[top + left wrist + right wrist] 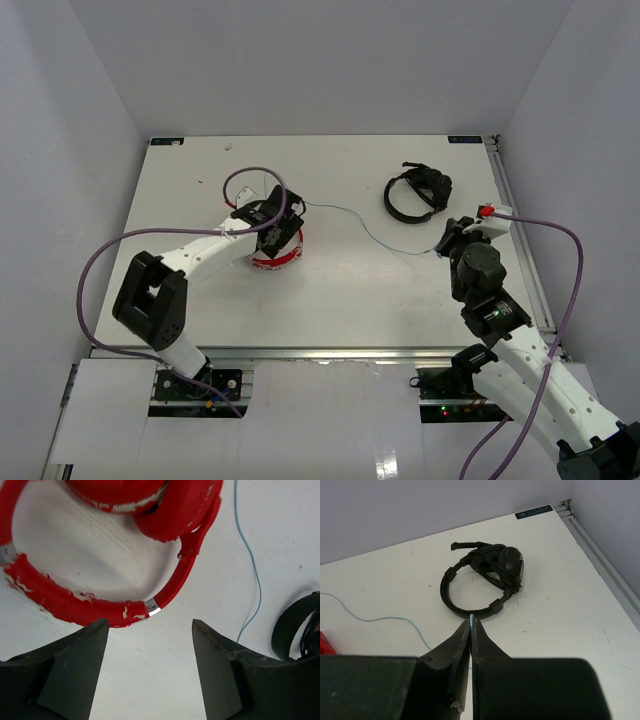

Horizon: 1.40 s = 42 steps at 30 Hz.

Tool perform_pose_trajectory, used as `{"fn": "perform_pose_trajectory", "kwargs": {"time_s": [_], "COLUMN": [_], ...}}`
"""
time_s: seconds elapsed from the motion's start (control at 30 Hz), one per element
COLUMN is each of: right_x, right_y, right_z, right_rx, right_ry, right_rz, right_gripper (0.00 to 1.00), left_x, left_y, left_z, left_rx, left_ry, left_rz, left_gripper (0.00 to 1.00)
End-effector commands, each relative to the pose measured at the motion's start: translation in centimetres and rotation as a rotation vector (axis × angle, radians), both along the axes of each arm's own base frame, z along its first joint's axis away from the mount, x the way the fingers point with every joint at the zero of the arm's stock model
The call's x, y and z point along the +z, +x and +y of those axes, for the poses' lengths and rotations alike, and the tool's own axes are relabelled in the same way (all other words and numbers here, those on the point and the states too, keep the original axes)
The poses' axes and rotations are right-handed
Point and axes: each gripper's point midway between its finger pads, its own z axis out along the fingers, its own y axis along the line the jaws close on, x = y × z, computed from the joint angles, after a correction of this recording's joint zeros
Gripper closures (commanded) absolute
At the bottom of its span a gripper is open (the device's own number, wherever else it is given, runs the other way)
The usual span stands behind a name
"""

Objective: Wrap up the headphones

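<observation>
Tension in the cable (259,592) is the risk: the right gripper (471,624), near the right edge, is clamped on its end, the left gripper (148,630) hangs open over the headphones (50,600) nearer the left edge; a sharp pull could drag them.

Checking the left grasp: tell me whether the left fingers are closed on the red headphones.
No, the left fingers stand wide apart with only bare table between them, and the red headphones lie past their tips.

Headphones (55,602) red coating flaking, worn; table (360,290) matt white, smooth.
</observation>
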Motion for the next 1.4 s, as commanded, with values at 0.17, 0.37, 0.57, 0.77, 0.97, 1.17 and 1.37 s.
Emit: {"fn": "perform_pose_trajectory", "kwargs": {"time_s": [0.17,0.37,0.57,0.77,0.97,1.17,1.37], "right_x": [2.1,2.1,2.0,2.0,2.2,2.1,1.9], "right_y": [-0.4,-0.5,-0.4,-0.4,-0.6,-0.4,-0.4], "right_z": [-0.4,-0.2,0.1,0.3,0.3,0.7,1.0], "right_rx": [-0.005,0.014,0.026,0.037,0.045,0.064,0.079], "right_ry": [0.039,0.041,0.039,0.037,0.040,0.038,0.042], "right_rz": [-0.096,-0.117,-0.114,-0.115,-0.129,-0.128,-0.124], "right_gripper": [0.92,0.92,0.92,0.92,0.92,0.92,0.92], "left_x": [-3.3,-3.6,-4.5,-5.7,-7.1,-8.5,-10.3], "left_y": [-2.0,-3.1,-2.7,-3.2,-3.2,-1.8,-2.0], "left_z": [0.3,1.2,-0.6,0.3,1.4,1.2,0.8], "left_rx": [0.419,0.537,0.511,0.622,0.729,0.774,0.796], "left_ry": [-0.136,-0.208,-0.221,-0.197,-0.163,-0.151,-0.182], "left_rz": [0.195,0.189,0.247,0.256,0.247,0.223,0.244], "left_gripper": [0.29,0.32,0.31,0.30,0.29,0.25,0.31]}}
